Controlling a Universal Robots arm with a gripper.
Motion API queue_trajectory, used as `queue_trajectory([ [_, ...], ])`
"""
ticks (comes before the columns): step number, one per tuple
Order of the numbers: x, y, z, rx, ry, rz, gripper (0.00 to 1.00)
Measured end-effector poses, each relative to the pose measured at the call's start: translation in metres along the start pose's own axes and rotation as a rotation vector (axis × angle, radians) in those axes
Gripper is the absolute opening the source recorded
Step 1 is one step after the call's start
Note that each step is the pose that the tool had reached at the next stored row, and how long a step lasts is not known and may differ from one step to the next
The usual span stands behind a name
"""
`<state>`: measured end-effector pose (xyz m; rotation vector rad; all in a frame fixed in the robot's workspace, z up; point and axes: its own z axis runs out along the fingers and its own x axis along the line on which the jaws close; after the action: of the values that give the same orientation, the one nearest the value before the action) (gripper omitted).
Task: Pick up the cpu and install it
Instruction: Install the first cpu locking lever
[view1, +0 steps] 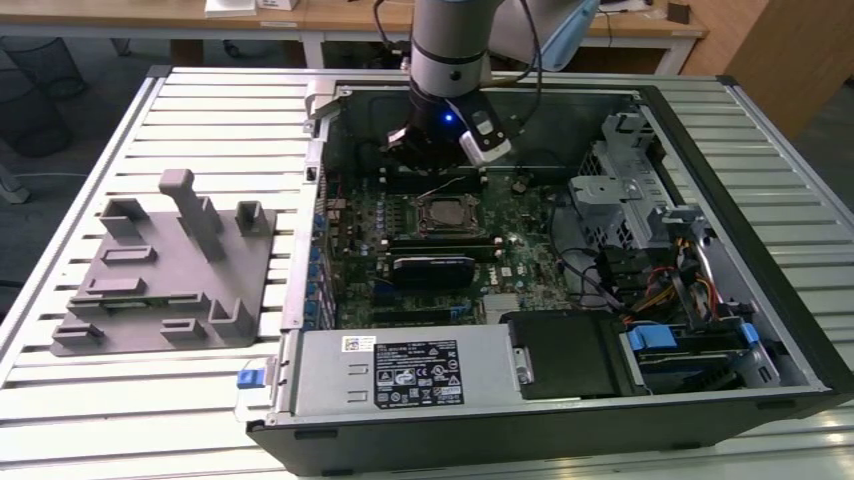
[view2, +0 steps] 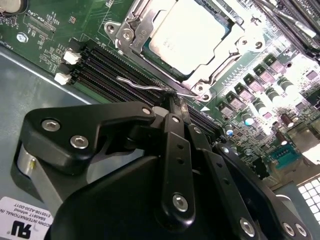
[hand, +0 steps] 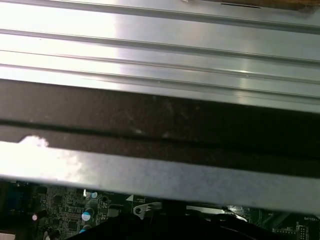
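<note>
The cpu (view2: 187, 35) lies flat in its socket on the green motherboard (view2: 45, 30), its pale silver top showing inside the metal retention frame. In the exterior view the cpu (view1: 443, 213) sits mid-board inside the open computer case (view1: 747, 130). My gripper (view2: 172, 100) is shut, and its black fingertips rest against the socket's thin wire lever (view2: 135, 82) just beside the frame. From outside, the gripper (view1: 430, 178) hangs low over the board at the socket's far edge. Nothing is held between the fingers.
Memory slots (view2: 100, 60) run next to the lever. A grey pegged tray (view1: 160, 270) stands on the slatted table (view1: 80, 400) at the exterior view's left. A power supply (view1: 400, 370) fills the case's near side, and a drive cage with cables (view1: 641, 210) the right.
</note>
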<state>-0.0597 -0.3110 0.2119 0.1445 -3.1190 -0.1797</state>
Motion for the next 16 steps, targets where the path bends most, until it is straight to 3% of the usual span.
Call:
queue_trajectory([
  [7, -0.0034, -0.0006, 0.0, 0.0, 0.0, 0.0, 0.11],
  [16, -0.013, -0.0016, 0.0012, 0.0, 0.0007, 0.0, 0.11],
])
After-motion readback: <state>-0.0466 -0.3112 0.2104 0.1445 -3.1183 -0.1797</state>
